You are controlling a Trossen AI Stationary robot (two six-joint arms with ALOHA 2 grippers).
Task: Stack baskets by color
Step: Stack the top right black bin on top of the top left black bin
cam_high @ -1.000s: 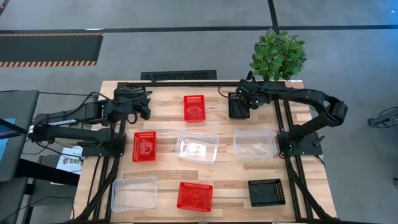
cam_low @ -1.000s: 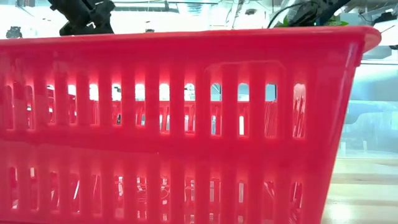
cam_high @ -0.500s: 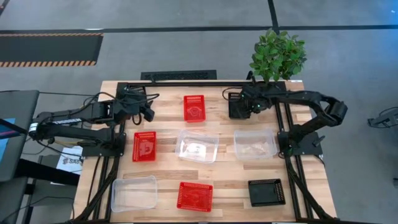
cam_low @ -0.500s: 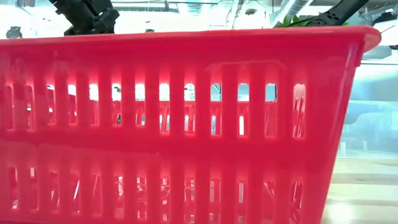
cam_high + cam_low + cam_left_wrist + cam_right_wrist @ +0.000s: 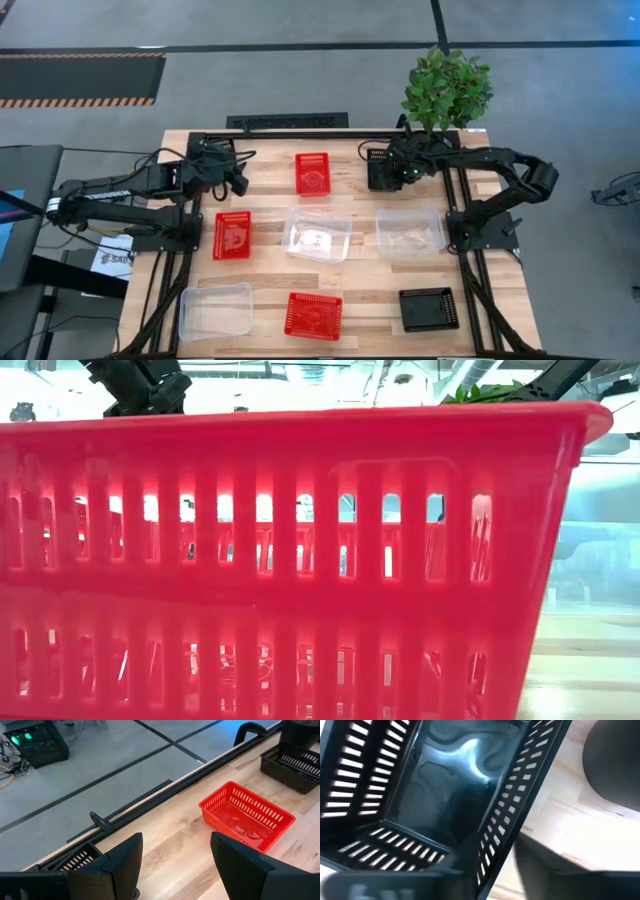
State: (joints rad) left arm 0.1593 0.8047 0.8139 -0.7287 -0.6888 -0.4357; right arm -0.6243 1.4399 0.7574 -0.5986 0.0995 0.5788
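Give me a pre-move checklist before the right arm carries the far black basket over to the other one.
1. Right gripper at the far black basket: ok.
2. Basket firmly held: cannot tell.
3. Near black basket upright with nothing in it, ready to receive: ok.
4. Straight path between the two free: not ok, a clear basket lies between, so a lift is likely needed.
5. Left gripper open and apart from the red basket, on the table's other side: ok.

Robotics lab — taped concrete floor (image 5: 300, 25)
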